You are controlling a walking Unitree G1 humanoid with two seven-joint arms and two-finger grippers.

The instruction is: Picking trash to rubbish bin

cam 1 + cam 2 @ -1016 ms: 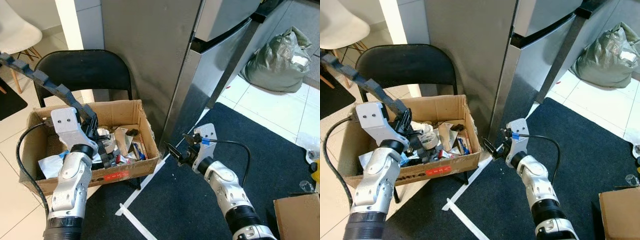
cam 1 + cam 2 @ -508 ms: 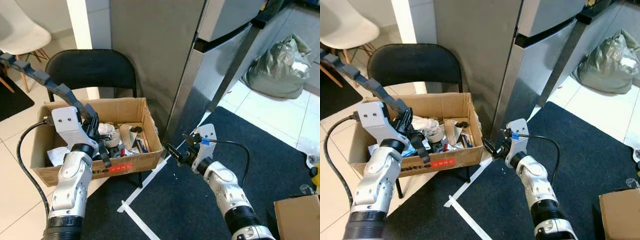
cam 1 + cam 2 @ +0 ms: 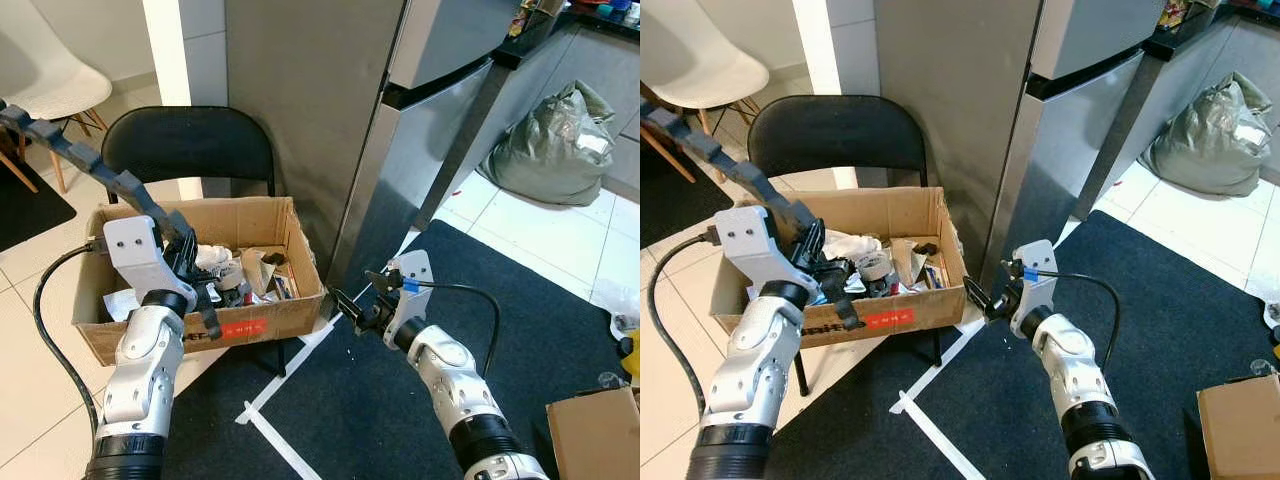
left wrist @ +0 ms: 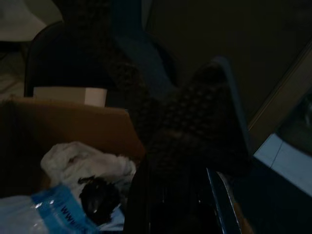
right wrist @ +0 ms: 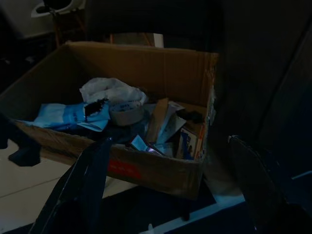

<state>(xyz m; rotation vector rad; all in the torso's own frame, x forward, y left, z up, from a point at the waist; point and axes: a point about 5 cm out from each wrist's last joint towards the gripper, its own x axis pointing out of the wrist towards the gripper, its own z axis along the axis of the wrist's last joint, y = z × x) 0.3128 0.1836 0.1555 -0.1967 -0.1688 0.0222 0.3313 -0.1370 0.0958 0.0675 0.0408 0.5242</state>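
Observation:
A cardboard box (image 3: 256,210) of trash rests on the seat of a black folding chair (image 3: 185,140). It holds crumpled white paper (image 3: 212,257), a roll of tape (image 3: 876,266), a blue-and-white packet (image 5: 68,114) and several scraps. My left gripper (image 3: 198,275) hovers over the box's middle, shut on a long dark segmented strip (image 3: 85,160) that rises from it and runs out past the far left. My right gripper (image 3: 355,305) is low beside the box's near right corner, open, with nothing between its fingers (image 5: 92,185).
A tall steel fridge (image 3: 300,90) stands right behind the box. A dark rug (image 3: 560,300) covers the floor on the right, with white tape (image 3: 285,445) along its edge. A grey-green sack (image 3: 555,135) lies far right, a second carton (image 3: 600,430) near right, and a white chair (image 3: 40,75) far left.
The whole picture has shifted, so the camera moved. Both arms keep the same pose; the strip stays in my left gripper.

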